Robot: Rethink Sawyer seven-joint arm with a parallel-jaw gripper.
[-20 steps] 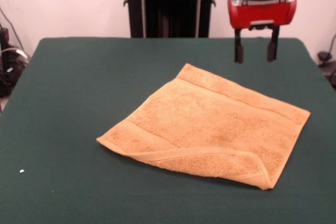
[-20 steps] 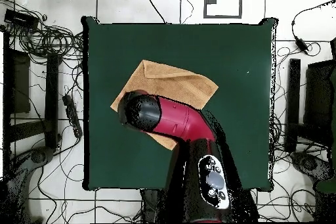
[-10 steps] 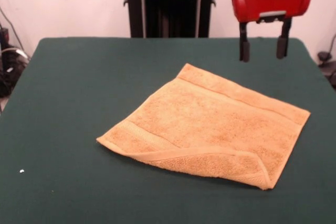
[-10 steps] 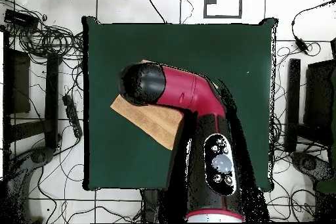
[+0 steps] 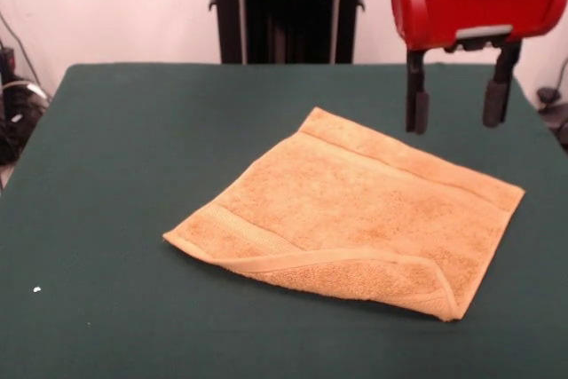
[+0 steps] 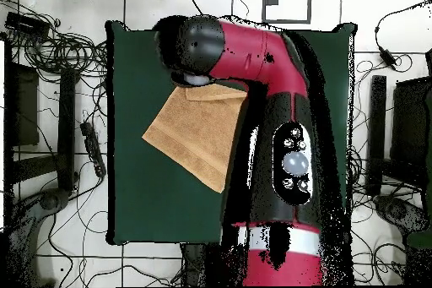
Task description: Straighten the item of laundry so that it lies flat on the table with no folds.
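The item of laundry (image 5: 355,215), a golden-orange towel, lies on the dark green table (image 5: 133,148), turned like a diamond. Its near edge is folded over in a long strip ending at the near right corner (image 5: 355,264). My gripper (image 5: 457,108) hangs open above the towel's near right corner, clear of the cloth, with nothing between its fingers. From overhead the towel (image 6: 194,133) shows left of the red arm (image 6: 270,73), which hides its right end and the gripper.
A black pedestal (image 5: 286,6) stands behind the table's far edge. Cables and dark equipment (image 6: 51,90) lie on the tiled floor around the table. A small white speck (image 5: 36,289) sits near the front left.
The gripper has come nearer the front camera and looms larger, now over the towel's near right corner. Overhead, the arm's head has travelled up the picture past the towel. The towel has not moved.
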